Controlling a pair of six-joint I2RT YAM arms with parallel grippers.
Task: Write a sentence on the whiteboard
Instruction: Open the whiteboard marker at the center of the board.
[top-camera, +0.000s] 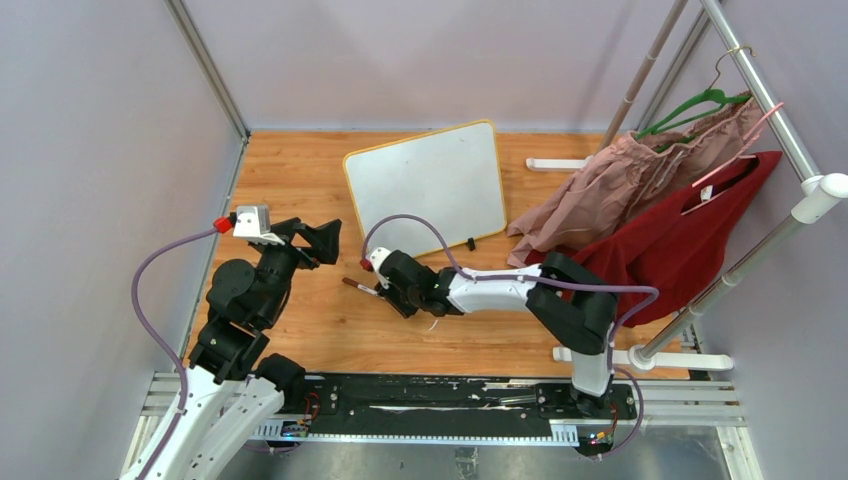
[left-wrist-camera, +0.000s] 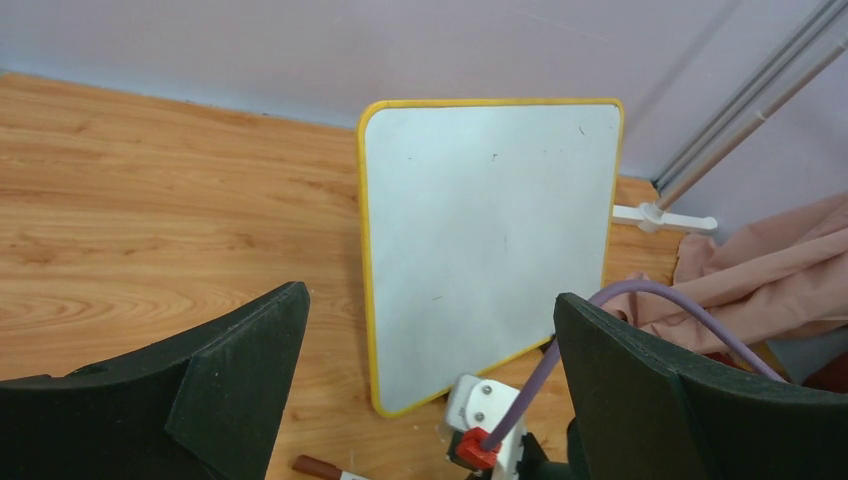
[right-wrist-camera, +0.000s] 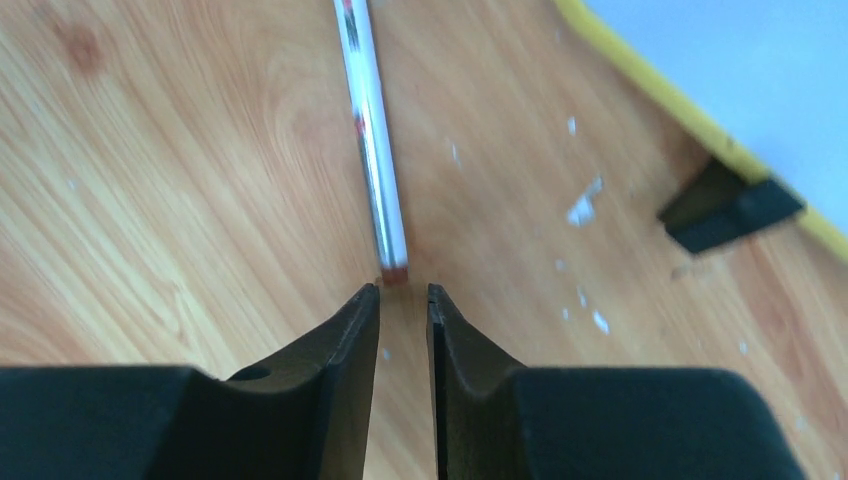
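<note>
The whiteboard with its yellow frame stands tilted at the back of the wooden table. Its face is blank apart from faint specks, and no sentence shows on it. It also shows in the left wrist view, and its corner and one black foot show in the right wrist view. A white marker with a red-brown end lies flat on the table in front of the board. My right gripper is low over the table with a narrow gap between its jaws, empty, and the marker's end is just beyond its tips. My left gripper is wide open and empty, facing the board.
A clothes rack stands at the right with a pink garment and a red garment hanging down to the table. White rack feet lie near the board's right side. Grey walls close in the left and back. White flecks dot the wood.
</note>
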